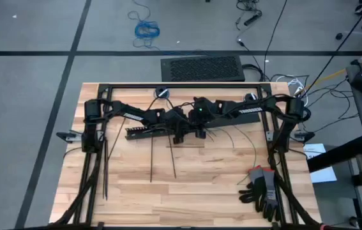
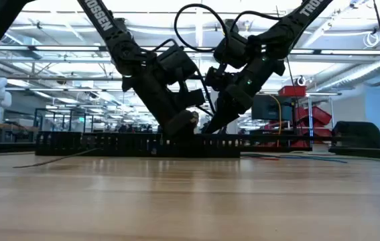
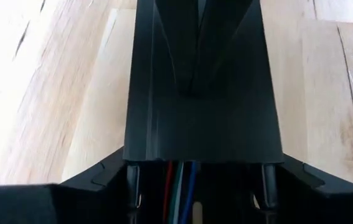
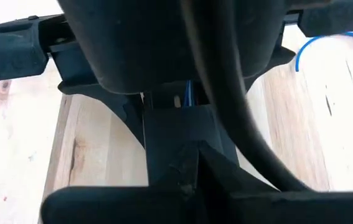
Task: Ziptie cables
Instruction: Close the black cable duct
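Both arms are bunched up over the middle of the pale wooden surface, right on the long black slotted plastic bar. The left hand and right hand are nose to nose near the bar's middle, so neither is really nearer.

The thin blue, green and pale grey cables run along the bar's channel, lengthwise with it, between the fingers of the left hand in its wrist view. The overhead view doesn't show them there at all, just arm on top. Can't tell from any view whether either hand is open or closed on anything.

The long thin straight black plastic zipties lie loose on the surface just in front of the bar, crosswise to it, untouched. I'd guess grabbing one comes next.
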Robot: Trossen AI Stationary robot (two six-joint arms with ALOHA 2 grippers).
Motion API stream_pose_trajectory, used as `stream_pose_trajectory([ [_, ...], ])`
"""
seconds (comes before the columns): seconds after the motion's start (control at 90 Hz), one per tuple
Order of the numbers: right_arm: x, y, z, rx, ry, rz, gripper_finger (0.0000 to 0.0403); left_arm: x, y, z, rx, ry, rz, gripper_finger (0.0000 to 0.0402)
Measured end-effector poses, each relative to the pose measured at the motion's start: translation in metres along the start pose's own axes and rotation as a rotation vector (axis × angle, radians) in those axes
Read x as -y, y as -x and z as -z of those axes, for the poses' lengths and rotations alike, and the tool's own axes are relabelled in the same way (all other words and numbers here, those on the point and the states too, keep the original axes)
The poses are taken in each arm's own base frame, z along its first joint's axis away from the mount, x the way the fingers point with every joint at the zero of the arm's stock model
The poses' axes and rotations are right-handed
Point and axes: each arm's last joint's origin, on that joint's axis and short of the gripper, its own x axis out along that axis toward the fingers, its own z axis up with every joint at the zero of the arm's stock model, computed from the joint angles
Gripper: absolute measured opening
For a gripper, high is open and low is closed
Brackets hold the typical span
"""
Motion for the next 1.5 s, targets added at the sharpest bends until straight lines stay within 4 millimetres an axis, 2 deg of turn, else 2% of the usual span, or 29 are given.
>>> stream_pose_trajectory([
  [0.233, -0.001, 0.0, -0.001, 0.013, -0.001, -0.017, 0.0, 0.0, 0.005, -0.001, 0.0, -0.003, -0.003, 0.0252],
  [0.511, -0.007, -0.018, -0.004, 0.075, 0.015, -0.04, 0.0, 0.0, 0.004, 0.0, 0.001, -0.006, -0.006, 0.0248],
  [0.767, -0.006, -0.014, -0.006, 0.08, -0.003, -0.04, 0.0, 0.0, 0.005, 0.0, 0.001, -0.011, -0.008, 0.0249],
  [0.922, -0.002, -0.015, -0.004, 0.074, -0.026, -0.044, 0.0, -0.002, 0.02, -0.006, 0.002, -0.003, -0.024, 0.0271],
  [1.111, -0.002, -0.015, -0.004, 0.074, -0.029, -0.042, 0.0, -0.002, 0.054, -0.011, -0.042, -0.009, -0.07, 0.0311],
  [1.178, -0.002, -0.015, -0.004, 0.074, -0.029, -0.039, 0.0, -0.003, 0.059, -0.011, -0.048, -0.008, -0.081, 0.0317],
  [1.289, -0.001, -0.015, -0.005, 0.075, -0.029, -0.038, 0.0, -0.003, 0.058, -0.011, -0.046, -0.004, -0.081, 0.0319],
  [1.5, -0.001, -0.015, -0.004, 0.074, -0.029, -0.036, 0.0, 0.0, 0.037, -0.008, -0.032, -0.005, -0.062, 0.0319],
])
